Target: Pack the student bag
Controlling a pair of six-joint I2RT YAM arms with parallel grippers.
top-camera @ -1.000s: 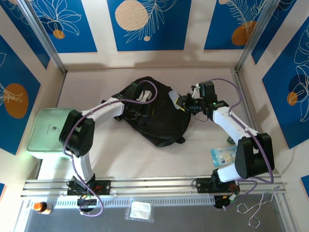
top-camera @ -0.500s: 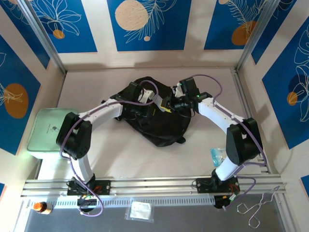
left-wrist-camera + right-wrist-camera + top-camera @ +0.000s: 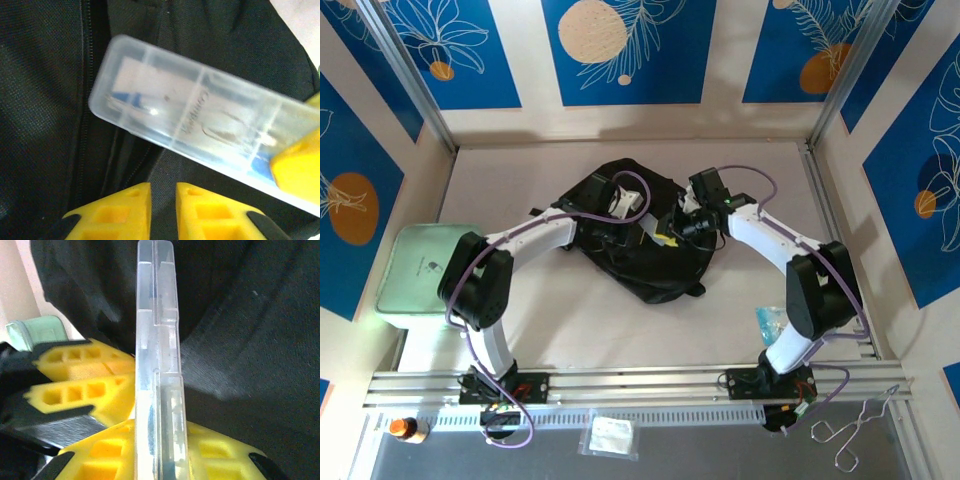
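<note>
The student bag [image 3: 650, 262], a black backpack, lies flat in the middle of the table. My left gripper [image 3: 635, 228] sits on its upper middle, and its yellow fingertips [image 3: 125, 205] stand slightly apart over the black fabric, with nothing between them. My right gripper [image 3: 670, 230] is close to the right of it, shut on a clear plastic case [image 3: 200, 125] with blue and white contents. The case hangs tilted just above the bag fabric [image 3: 45, 100]. In the right wrist view the case [image 3: 157, 365] stands edge-on between the right gripper's [image 3: 159, 450] fingers, with the left gripper's fingers [image 3: 85, 375] alongside.
A pale green flat box [image 3: 420, 268] lies at the table's left edge. A clear packet with blue print [image 3: 782, 322] rests by the right arm's base. On the front ledge are a small plastic bag [image 3: 612, 437], metal forceps [image 3: 855, 432] and an orange-capped bottle [image 3: 405, 428].
My right gripper has carried the clear case leftward from the bag's right edge to over its middle, close to the left gripper. The left arm has hardly moved.
</note>
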